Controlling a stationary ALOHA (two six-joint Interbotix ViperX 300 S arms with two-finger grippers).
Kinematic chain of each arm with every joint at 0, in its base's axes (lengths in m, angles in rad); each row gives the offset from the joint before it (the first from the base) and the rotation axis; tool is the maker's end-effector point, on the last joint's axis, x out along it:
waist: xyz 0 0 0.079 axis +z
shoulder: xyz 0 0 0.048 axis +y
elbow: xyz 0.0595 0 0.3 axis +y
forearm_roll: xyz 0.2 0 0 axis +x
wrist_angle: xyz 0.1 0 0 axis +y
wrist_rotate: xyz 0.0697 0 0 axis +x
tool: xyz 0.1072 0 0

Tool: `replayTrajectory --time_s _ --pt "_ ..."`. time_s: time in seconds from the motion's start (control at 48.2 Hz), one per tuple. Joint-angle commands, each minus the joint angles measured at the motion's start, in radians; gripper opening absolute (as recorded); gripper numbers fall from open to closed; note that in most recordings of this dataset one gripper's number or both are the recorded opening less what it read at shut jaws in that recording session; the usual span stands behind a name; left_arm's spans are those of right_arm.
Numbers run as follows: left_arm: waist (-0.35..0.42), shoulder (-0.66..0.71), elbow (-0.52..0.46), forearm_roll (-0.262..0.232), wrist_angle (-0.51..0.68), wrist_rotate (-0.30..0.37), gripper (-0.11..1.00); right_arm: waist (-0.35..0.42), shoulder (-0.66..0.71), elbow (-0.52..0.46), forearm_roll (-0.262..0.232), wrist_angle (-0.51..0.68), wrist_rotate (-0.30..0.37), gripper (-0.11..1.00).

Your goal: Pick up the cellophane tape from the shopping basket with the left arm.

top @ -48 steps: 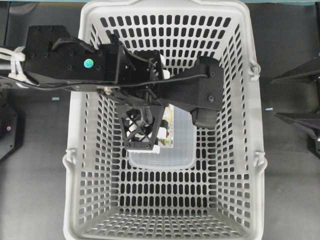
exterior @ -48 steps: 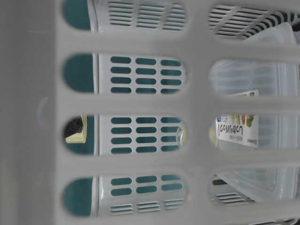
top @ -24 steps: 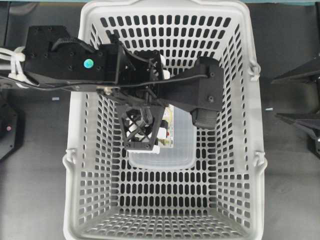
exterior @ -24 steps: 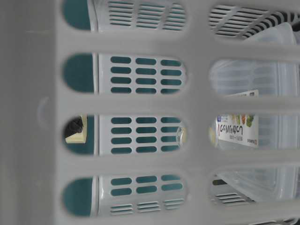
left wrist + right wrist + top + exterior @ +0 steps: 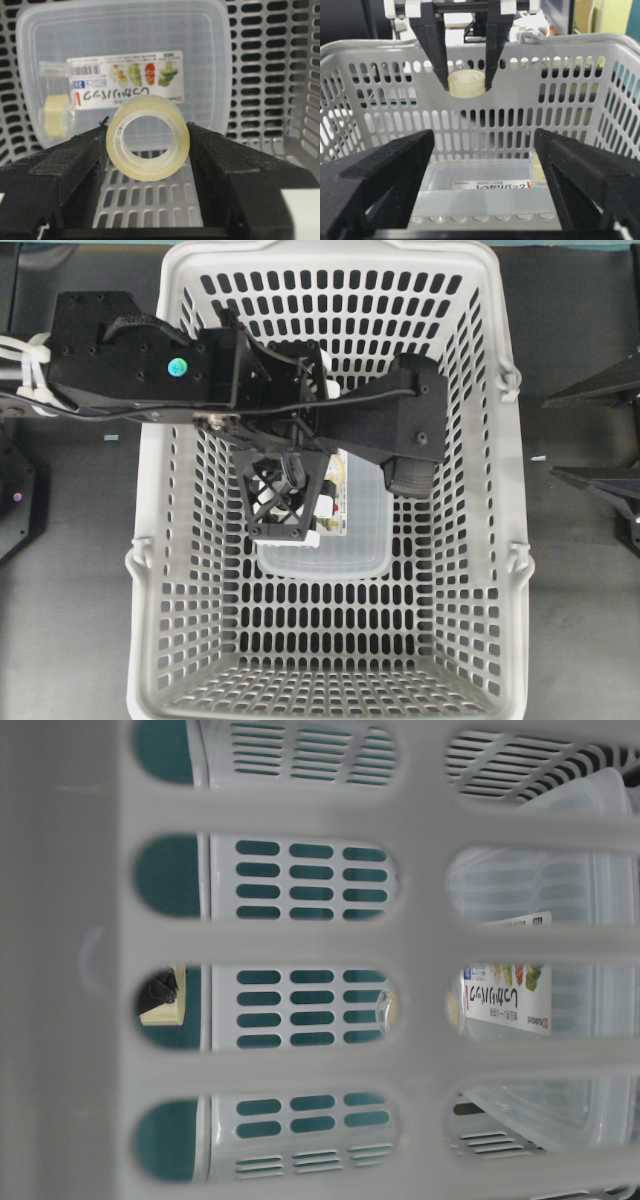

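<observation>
The cellophane tape [image 5: 148, 137] is a pale yellow translucent roll, and my left gripper [image 5: 148, 150] is shut on it, one black finger on each side. In the right wrist view the tape [image 5: 466, 82] hangs between the tips of the left gripper [image 5: 465, 86], level with the upper part of the far wall of the shopping basket [image 5: 370, 47]. From overhead the left arm [image 5: 200, 365] reaches into the basket [image 5: 510, 490] from the left and hides the roll. My right gripper [image 5: 548, 436] stands open outside the basket on the right, nothing between its fingers.
A large clear plastic box [image 5: 125, 40] with a printed label lies on the basket floor under the gripper. A small clear plastic piece with something pale yellow inside [image 5: 56, 107] sits at the box's left edge. The slotted basket walls [image 5: 280, 75] enclose all sides.
</observation>
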Motion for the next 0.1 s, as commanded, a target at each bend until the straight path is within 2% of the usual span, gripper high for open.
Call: replayTrajectory --time_s 0.0,0.083 --pt "-0.003 -0.014 -0.011 0.002 -0.003 0.002 0.5 0.0 0.005 -0.014 0.002 -0.005 -0.002 0.78" --pt "-0.003 -0.014 -0.008 0.003 -0.003 0.002 0.5 0.0 0.005 -0.015 0.002 -0.005 -0.002 0.78"
